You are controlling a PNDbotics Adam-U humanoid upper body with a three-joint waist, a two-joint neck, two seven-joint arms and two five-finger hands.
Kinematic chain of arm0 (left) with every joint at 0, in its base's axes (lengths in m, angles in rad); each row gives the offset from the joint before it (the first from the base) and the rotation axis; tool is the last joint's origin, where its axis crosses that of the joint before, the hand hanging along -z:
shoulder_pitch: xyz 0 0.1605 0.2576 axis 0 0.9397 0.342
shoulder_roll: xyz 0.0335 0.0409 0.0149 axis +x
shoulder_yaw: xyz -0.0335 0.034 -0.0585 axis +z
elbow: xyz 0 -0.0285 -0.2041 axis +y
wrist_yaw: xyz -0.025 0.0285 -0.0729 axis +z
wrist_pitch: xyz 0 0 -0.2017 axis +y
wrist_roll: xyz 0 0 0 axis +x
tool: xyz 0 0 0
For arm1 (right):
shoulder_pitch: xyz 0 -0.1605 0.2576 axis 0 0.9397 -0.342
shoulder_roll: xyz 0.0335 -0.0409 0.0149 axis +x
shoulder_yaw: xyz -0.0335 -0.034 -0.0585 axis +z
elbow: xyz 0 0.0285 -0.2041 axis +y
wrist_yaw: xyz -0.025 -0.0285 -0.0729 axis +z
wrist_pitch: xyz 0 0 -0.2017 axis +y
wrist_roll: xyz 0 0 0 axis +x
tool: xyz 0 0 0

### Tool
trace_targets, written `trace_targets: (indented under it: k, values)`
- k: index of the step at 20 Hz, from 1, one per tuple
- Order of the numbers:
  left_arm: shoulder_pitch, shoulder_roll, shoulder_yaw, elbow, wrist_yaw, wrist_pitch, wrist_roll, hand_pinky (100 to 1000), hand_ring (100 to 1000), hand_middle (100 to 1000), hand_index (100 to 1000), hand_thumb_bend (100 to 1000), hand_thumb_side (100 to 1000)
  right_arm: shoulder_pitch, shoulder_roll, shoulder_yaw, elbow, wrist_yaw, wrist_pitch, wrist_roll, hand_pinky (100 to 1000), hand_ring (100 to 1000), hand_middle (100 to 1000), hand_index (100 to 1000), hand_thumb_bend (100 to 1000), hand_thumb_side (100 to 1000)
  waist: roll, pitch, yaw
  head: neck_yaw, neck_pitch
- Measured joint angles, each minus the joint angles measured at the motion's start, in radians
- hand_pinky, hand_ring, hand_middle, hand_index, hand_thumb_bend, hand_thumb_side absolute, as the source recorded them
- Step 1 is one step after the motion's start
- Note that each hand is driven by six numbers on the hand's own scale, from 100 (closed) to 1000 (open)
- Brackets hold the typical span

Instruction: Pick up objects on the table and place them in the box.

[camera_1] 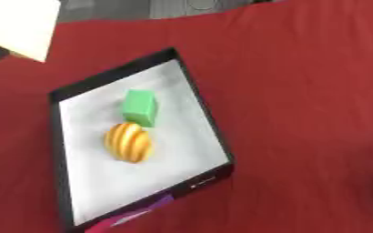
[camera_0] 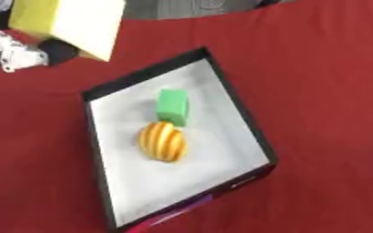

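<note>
Left eye view shows a shallow black-walled box with a white floor lying askew on a red tablecloth. Inside the box, a small green foam-like block is seen towards the far half of the floor, and a rounded orange-and-yellow striped object is seen just nearer than the block, touching or almost touching it. Beyond the box's far left corner, a large pale yellow block with flat faces is held up above the cloth, well clear of the box rim. Beside that block, at the view's left edge, a black and silver shape is seen that is judged to be the left hand; whether its fingers are curled round the block or merely lie against it cannot be told. The right hand is not seen in either view.

The step in hand is judged to be the carry: two objects are already lodged in the box, and the yellow block is the one now being brought over. The next move calls for the block to be carried inward over the box's far left corner, lowered onto bare white floor clear of the green block and the striped object, and only then released.
</note>
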Motion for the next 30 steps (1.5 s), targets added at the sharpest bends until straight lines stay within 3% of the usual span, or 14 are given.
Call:
trace_targets:
  k: [5, 11, 15, 18, 21, 24, 25, 27, 28, 30]
  values:
    - [0.014, -0.030, -0.091, -0.005, -0.081, -0.021, -0.090, 570, 529, 512, 641, 313, 100, 0.014, 0.000, 0.000, 0.000, 0.003, -0.011, -0.004, 969, 1000, 727, 790, 100, 470, -0.005, -0.004, 0.004, -0.002, 0.006]
    - [0.052, -0.070, -0.193, 0.000, -0.251, 0.023, -0.166, 590, 539, 522, 657, 358, 100, 0.020, 0.001, 0.000, 0.000, 0.006, -0.014, -0.002, 968, 1000, 727, 789, 100, 470, -0.011, -0.004, 0.001, 0.000, 0.007]
    - [0.053, -0.125, -0.242, 0.064, -0.358, 0.017, -0.149, 632, 571, 553, 689, 532, 100, 0.012, 0.001, 0.003, 0.000, 0.006, -0.012, 0.001, 968, 1000, 727, 789, 100, 470, -0.011, -0.004, -0.002, 0.004, 0.007]
    - [0.059, -0.155, -0.262, 0.140, -0.411, -0.020, -0.108, 770, 726, 701, 831, 629, 100, 0.011, 0.001, 0.006, 0.000, 0.006, -0.011, 0.004, 968, 1000, 727, 788, 100, 470, -0.011, -0.004, -0.005, 0.013, 0.008]
    - [0.060, -0.172, -0.268, 0.197, -0.451, -0.055, -0.077, 876, 840, 822, 919, 746, 283, 0.012, 0.001, 0.007, 0.000, 0.006, -0.011, 0.004, 968, 1000, 727, 788, 100, 470, -0.011, -0.004, -0.005, 0.017, 0.008]
    - [0.060, -0.180, -0.269, 0.223, -0.487, -0.079, -0.055, 917, 865, 846, 939, 823, 429, 0.012, 0.001, 0.007, 0.000, 0.006, -0.012, 0.006, 967, 1000, 727, 788, 100, 470, -0.011, -0.004, -0.006, 0.017, 0.009]
    - [0.062, -0.180, -0.265, 0.223, -0.499, -0.082, -0.046, 918, 865, 844, 938, 843, 432, 0.013, 0.001, 0.007, 0.000, 0.006, -0.013, 0.006, 967, 1000, 727, 788, 100, 470, -0.011, -0.004, -0.006, 0.017, 0.009]
    - [0.067, -0.180, -0.243, 0.209, -0.520, -0.079, -0.018, 900, 859, 839, 932, 811, 397, 0.014, 0.001, 0.007, 0.000, 0.006, -0.015, 0.007, 967, 1000, 728, 787, 100, 470, -0.011, -0.005, -0.003, 0.017, 0.012]
    - [0.069, -0.180, -0.225, 0.194, -0.523, -0.072, 0.000, 887, 854, 836, 928, 748, 376, 0.014, 0.001, 0.007, 0.000, 0.006, -0.016, 0.007, 967, 1000, 728, 787, 100, 470, -0.011, -0.005, -0.001, 0.017, 0.015]
    - [0.085, -0.179, -0.176, 0.149, -0.515, -0.039, 0.048, 839, 830, 820, 906, 513, 282, 0.014, 0.001, 0.006, 0.000, 0.006, -0.022, 0.002, 966, 1000, 729, 787, 100, 499, -0.011, -0.006, 0.000, 0.016, 0.016]
